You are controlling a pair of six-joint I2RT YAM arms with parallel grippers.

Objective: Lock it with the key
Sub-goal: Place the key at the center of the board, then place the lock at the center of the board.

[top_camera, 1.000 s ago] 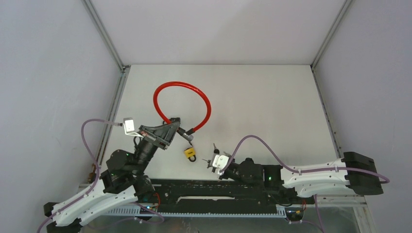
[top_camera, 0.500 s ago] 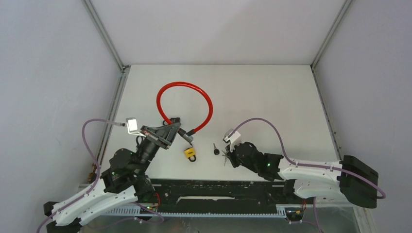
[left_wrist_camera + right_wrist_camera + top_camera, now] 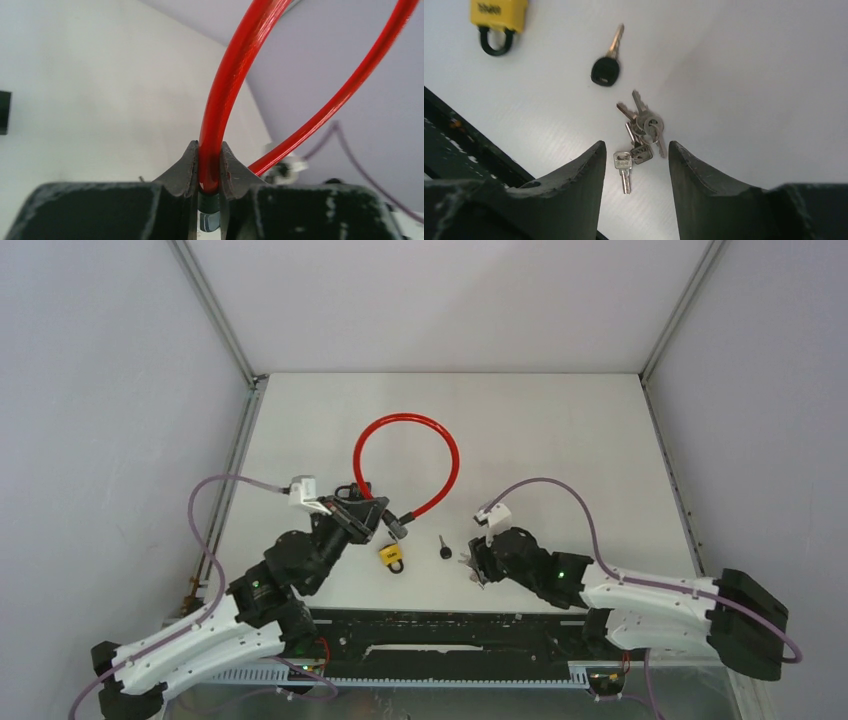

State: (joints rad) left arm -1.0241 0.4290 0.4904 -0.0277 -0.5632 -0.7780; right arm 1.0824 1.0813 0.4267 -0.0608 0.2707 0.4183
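A red cable loop (image 3: pixel 405 421) is held above the white table, its dark lock end (image 3: pixel 400 527) near a yellow padlock (image 3: pixel 392 556). My left gripper (image 3: pixel 362 510) is shut on the red cable (image 3: pixel 235 75) close to its black end sleeve, the left gripper (image 3: pixel 209 160) pinching it between both jaws. A black-headed key (image 3: pixel 443 546) lies alone right of the padlock. My right gripper (image 3: pixel 636 150) stands open just above a ring of several silver keys (image 3: pixel 644 125). One silver key (image 3: pixel 623 167) lies between its jaws, untouched. The right wrist view also shows the black-headed key (image 3: pixel 605 70) and padlock (image 3: pixel 498 12).
A black rail (image 3: pixel 450 630) runs along the near table edge, just behind the right gripper (image 3: pixel 478 565). Grey walls close the table in on three sides. Purple cables arch above both arms.
My right gripper has opened and let go of the key ring, which now lies on the table. The left arm has carried the red cable to the right.
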